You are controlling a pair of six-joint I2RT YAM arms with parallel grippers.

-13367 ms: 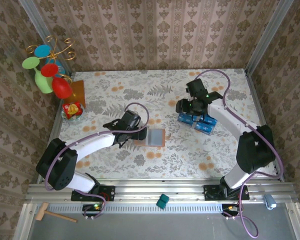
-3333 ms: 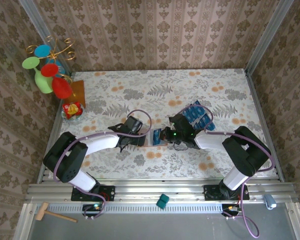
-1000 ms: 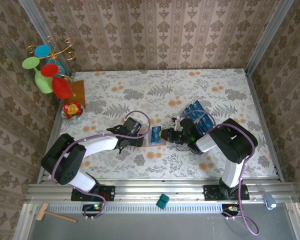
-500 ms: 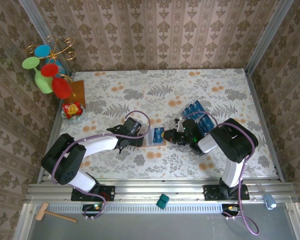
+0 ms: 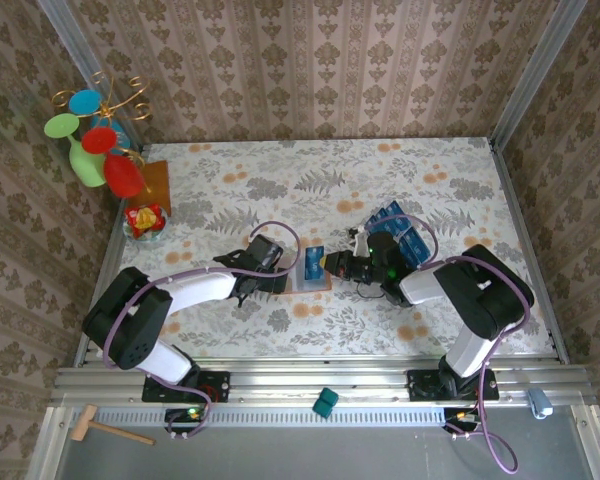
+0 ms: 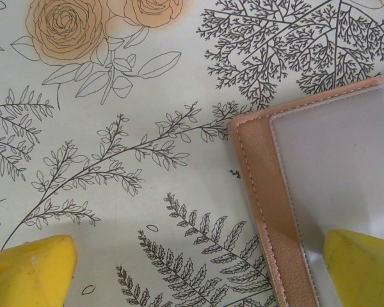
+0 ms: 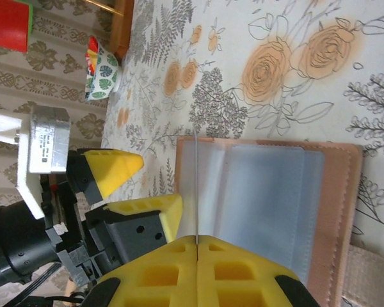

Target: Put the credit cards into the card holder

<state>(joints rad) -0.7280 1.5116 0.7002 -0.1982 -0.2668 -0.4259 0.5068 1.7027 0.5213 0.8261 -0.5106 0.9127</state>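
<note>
Across the floral counter (image 5: 230, 180), the left arm (image 5: 195, 285) and right arm (image 5: 450, 285) both reach towards the middle, where their tips meet over the card holder (image 7: 275, 198). It lies open and flat on the counter, its pinkish-brown border framing pale, clear-fronted pockets. Well to its right, near the right arm's wrist, the remaining credit cards (image 5: 400, 235) sit together in a blue cluster. The left fingers (image 6: 361, 265) are spread wide with nothing between them: one yellow tip rests on the holder's left part, and the other stands over bare counter beside it. The right fingers (image 7: 179, 268) are pressed together on a single blue card (image 5: 313, 263), seen edge-on from the right wrist as a thin line standing over the holder near its left pocket.
</note>
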